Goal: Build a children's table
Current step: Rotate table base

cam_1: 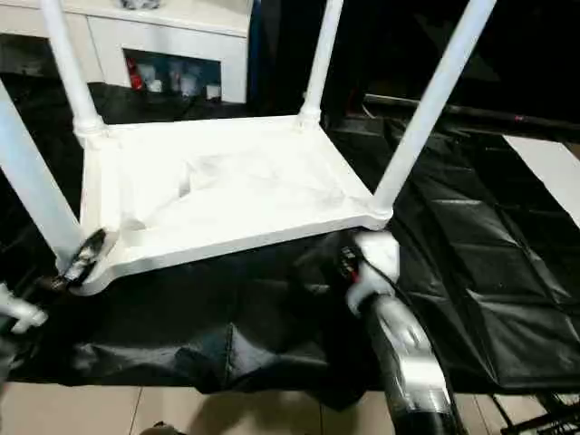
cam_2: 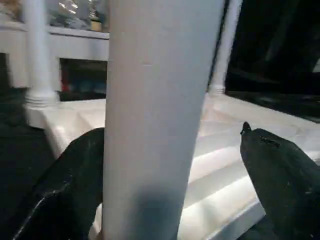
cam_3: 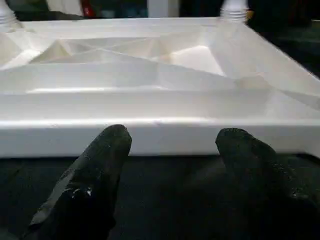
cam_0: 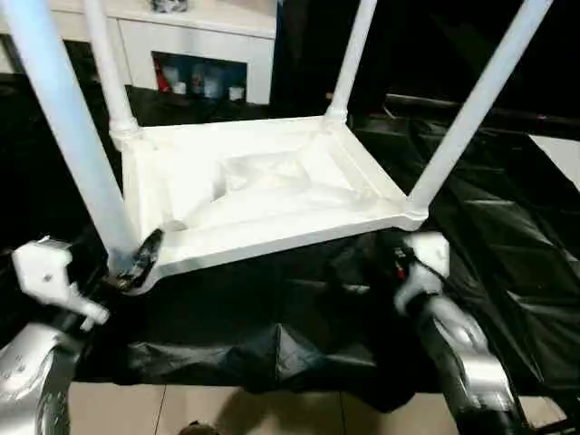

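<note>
The white children's table lies upside down on a black sheet, its ribbed top [cam_0: 272, 237] facing up. All its legs stand upright in the corner sockets: near-left leg [cam_0: 71, 136], far-left leg [cam_0: 109, 63], far-right leg [cam_0: 353, 54], near-right leg [cam_0: 471, 109]. My left gripper [cam_2: 170, 190] is open around the base of the near-left leg. One black finger [cam_2: 65, 190] sits close beside the leg and the other [cam_2: 285, 180] stands well apart. My right gripper [cam_3: 172, 165] is open and empty, just short of the top's near rim [cam_3: 160, 135], close to the near-right corner.
A white cabinet [cam_0: 199, 36] with small coloured items in a niche stands behind the table. The black sheet [cam_0: 272, 317] drapes over the front edge, with pale floor tiles [cam_0: 181, 412] below. A dark bar [cam_0: 471, 113] runs along the far right.
</note>
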### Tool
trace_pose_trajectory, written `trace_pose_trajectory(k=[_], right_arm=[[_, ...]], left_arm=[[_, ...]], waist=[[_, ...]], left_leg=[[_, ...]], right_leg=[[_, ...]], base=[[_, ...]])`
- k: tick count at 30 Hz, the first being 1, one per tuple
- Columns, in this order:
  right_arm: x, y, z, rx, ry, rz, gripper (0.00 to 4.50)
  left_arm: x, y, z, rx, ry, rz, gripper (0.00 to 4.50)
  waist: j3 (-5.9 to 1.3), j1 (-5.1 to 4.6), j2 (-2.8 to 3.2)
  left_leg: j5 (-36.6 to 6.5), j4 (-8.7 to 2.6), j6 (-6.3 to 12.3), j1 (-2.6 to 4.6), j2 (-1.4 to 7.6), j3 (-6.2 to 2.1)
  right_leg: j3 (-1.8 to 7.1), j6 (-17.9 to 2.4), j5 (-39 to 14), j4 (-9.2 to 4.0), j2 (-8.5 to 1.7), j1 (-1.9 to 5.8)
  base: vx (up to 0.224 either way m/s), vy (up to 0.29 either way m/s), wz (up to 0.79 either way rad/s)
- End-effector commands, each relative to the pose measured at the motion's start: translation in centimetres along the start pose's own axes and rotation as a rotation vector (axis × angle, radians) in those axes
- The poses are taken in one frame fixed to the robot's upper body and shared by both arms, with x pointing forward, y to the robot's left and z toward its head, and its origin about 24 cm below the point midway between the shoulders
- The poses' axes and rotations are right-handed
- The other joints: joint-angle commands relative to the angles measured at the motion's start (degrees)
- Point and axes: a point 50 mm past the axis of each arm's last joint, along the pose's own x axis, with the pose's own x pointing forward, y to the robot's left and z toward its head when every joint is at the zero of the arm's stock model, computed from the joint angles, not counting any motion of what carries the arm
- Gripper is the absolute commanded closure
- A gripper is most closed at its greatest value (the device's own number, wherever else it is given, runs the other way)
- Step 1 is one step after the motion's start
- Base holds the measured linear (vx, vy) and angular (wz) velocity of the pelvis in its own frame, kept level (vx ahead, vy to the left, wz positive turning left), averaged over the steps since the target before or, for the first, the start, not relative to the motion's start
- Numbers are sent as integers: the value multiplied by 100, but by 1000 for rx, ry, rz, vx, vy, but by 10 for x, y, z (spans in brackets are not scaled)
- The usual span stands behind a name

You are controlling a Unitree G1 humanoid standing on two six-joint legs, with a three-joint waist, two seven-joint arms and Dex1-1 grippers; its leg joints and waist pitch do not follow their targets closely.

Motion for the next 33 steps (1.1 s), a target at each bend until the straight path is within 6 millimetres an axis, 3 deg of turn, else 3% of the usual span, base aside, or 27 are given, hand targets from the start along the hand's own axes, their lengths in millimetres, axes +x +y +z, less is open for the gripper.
trace_pose_trajectory(k=[1,2,3,4,7,11,17,18,20,21,24,27,33], right_arm=[[4,-5,-5,-19,54,-5,131],[6,-5,-5,-19,62,-3,131],[8,-5,-6,-20,68,-1,131],[15,-7,-12,-26,110,-3,131],[21,-7,-21,-50,177,-5,131],[27,-6,-23,-46,211,4,131],[43,1,-19,-28,199,63,131],[45,3,-18,-24,196,77,131],[49,8,-16,-31,187,106,131],[54,19,-13,-29,180,168,131],[59,32,-12,-28,180,242,131],[63,45,-14,-35,198,322,131],[68,72,-18,-33,223,506,131]], left_arm=[[10,-24,0,-69,7,-170,5],[11,-28,0,-81,7,-200,5],[12,-30,1,-89,6,-220,5],[16,-39,3,-113,3,-301,5],[18,-47,3,-129,13,-369,5],[21,-52,7,-153,7,-406,5],[33,-75,13,-213,-4,-535,5],[34,-77,13,-216,-3,-549,5],[37,-81,14,-224,-7,-563,5],[39,-88,15,-245,-1,-611,5],[41,-93,17,-266,6,-656,5],[44,-95,19,-274,7,-675,5],[54,-106,22,-307,18,-757,5]], waist=[[-299,0,192],[-293,15,153],[-301,31,170],[-304,41,134],[-321,47,162],[-332,20,139],[-326,-22,169],[-320,-10,193],[-323,-20,172],[-320,-21,193],[-325,-42,184],[-332,-72,160],[-328,-123,169]], left_leg=[[-2522,-408,-259,122,27,12],[-2473,-401,-243,132,36,38],[-2436,-395,-255,135,34,37],[-2307,-406,-250,105,34,40],[-2153,-402,-301,100,24,46],[-1968,-385,-284,79,15,62],[-2133,-368,-290,98,15,63],[-2176,-376,-293,100,18,54],[-2198,-377,-293,87,23,46],[-2215,-378,-297,90,24,46],[-2217,-376,-292,84,22,43],[-2080,-365,-263,63,23,47],[-2098,-364,-238,58,29,41]], right_leg=[[228,-628,-1821,-472,-224,95],[235,-660,-1705,-486,-213,79],[237,-688,-1653,-453,-217,86],[237,-696,-1578,-442,-218,118],[230,-753,-1408,-409,-223,144],[238,-773,-1211,-384,-224,182],[227,-843,-1464,-395,-225,164],[225,-837,-1521,-405,-232,162],[224,-806,-1610,-412,-237,177],[225,-807,-1629,-411,-239,170],[224,-837,-1651,-410,-237,175],[222,-923,-1525,-387,-239,184],[220,-1030,-1580,-373,-245,185]], base=[[0,0,0],[0,0,0],[0,0,0],[0,0,0],[0,0,0],[0,0,0],[0,0,0],[0,0,0],[0,0,0],[0,0,0],[0,0,0],[0,0,0],[0,0,0]])
